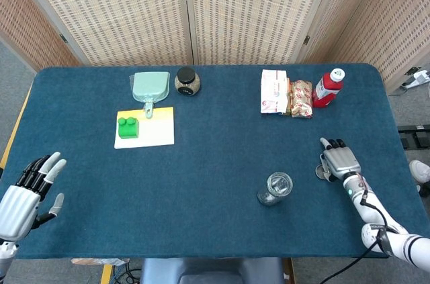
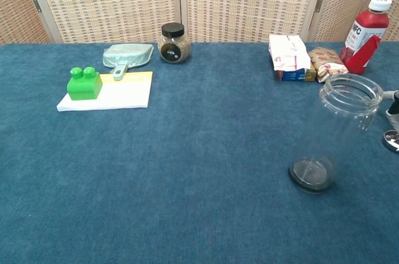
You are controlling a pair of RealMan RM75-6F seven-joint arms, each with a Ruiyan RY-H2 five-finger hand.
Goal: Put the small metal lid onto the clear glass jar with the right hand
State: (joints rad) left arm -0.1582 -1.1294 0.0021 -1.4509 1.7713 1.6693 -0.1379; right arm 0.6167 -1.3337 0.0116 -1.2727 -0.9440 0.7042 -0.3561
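The clear glass jar (image 1: 275,188) stands upright and open-topped on the blue table, right of centre; the chest view shows it close up (image 2: 337,133). The small metal lid (image 1: 322,172) lies flat on the cloth just right of the jar, cut off by the frame edge in the chest view (image 2: 393,141). My right hand (image 1: 338,160) lies low over the table with its fingers stretched forward, its thumb side right at the lid; I cannot tell whether it touches. Only a fingertip (image 2: 393,103) shows in the chest view. My left hand (image 1: 27,193) hovers with spread fingers at the front left corner, holding nothing.
At the back right stand a red bottle (image 1: 328,87) and snack packs (image 1: 285,94). At the back left are a dark-lidded spice jar (image 1: 187,81), a pale green dustpan (image 1: 150,86) and a green block (image 1: 127,126) on a white and yellow sheet (image 1: 156,129).
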